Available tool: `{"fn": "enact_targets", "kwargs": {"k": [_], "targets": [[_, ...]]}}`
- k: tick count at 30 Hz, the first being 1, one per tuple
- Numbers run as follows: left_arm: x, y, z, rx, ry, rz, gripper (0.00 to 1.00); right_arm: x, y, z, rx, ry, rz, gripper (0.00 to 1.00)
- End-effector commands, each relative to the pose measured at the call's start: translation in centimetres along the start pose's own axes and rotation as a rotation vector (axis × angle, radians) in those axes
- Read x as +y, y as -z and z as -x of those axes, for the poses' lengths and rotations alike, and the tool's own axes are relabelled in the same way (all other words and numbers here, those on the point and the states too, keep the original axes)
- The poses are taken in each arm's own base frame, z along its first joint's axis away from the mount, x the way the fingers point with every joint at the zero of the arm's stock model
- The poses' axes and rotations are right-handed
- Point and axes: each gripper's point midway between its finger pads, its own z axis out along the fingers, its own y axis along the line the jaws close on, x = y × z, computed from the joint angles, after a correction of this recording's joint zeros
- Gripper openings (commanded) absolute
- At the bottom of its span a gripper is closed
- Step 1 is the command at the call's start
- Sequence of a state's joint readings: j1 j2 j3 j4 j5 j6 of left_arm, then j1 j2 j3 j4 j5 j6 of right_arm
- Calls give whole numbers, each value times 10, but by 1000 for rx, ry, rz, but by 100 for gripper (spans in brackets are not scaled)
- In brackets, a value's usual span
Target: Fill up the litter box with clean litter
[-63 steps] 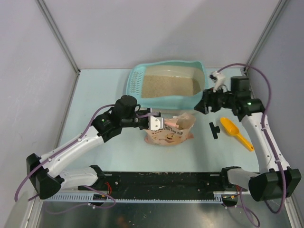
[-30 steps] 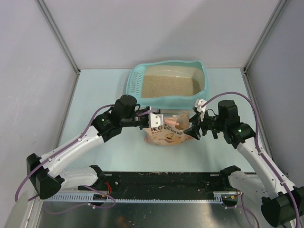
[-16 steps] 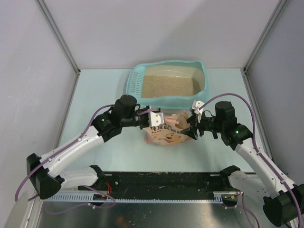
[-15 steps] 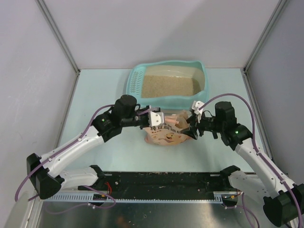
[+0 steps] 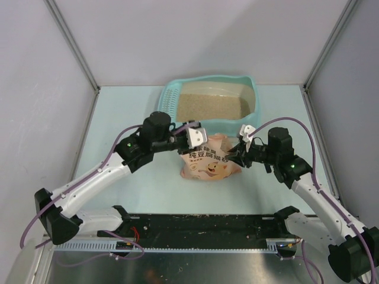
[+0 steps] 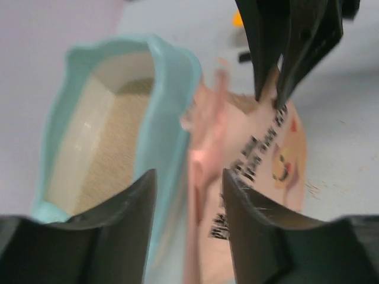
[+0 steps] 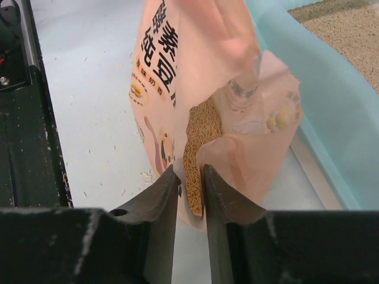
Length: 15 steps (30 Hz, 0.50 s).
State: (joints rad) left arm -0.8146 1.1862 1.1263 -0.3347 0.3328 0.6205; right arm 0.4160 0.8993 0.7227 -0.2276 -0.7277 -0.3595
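The teal litter box (image 5: 256, 97) stands at the back centre, with clean litter (image 5: 213, 106) spread over its floor. A pink bag (image 5: 207, 163) stands in front of it. My left gripper (image 5: 197, 135) is open at the bag's top left. In the left wrist view its jaws (image 6: 189, 174) stand wide apart, straddling the bag's edge (image 6: 204, 160) and the litter box wall (image 6: 169, 89) without pinching either. My right gripper (image 5: 237, 152) is at the bag's right side. In the right wrist view it (image 7: 188, 171) is shut on the bag's open lip (image 7: 237, 154), where beige granules (image 7: 198, 142) show inside.
Loose granules (image 7: 112, 160) are scattered on the table beside the bag. A black rail (image 5: 195, 228) runs along the near edge between the arm bases. An orange blur (image 6: 237, 19) shows past the bag in the left wrist view. Enclosure walls stand on both sides.
My left gripper has opened, let go of the bag and risen slightly toward the box. My right gripper has moved in from the right and closed on the bag's open lip.
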Motion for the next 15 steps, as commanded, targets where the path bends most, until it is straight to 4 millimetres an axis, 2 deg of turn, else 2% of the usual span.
{"fn": "enact_targets", "kwargs": {"k": [1, 2, 4, 6, 8, 9, 11, 12, 13, 15], "targets": [[48, 39, 93, -221, -30, 146, 61, -6, -4, 12, -47, 39, -18, 26], [52, 44, 98, -228, -30, 163, 70, -6, -4, 13, -47, 41, -18, 25], [65, 53, 109, -238, -49, 214, 75, -8, -4, 14, -51, 40, -27, 24], [81, 54, 101, -206, -50, 264, 77, -9, -3, 20, -70, 35, -35, 23], [94, 42, 82, -157, -6, 277, 74, -10, -3, 20, -72, 30, -45, 23], [108, 39, 66, -124, 65, 303, 73, -11, -3, 21, -71, 25, -49, 23], [124, 15, 44, -96, 161, 270, 66, -15, -4, 20, -59, 16, -60, 23], [138, 13, 28, -82, 245, 283, 62, -16, -4, 18, -46, 13, -66, 24], [149, -6, 14, -66, 300, 258, 54, -18, -4, 21, -42, 20, -69, 24], [159, -17, 5, -91, 388, 202, 45, -22, -5, 18, -18, 16, -74, 24]]}}
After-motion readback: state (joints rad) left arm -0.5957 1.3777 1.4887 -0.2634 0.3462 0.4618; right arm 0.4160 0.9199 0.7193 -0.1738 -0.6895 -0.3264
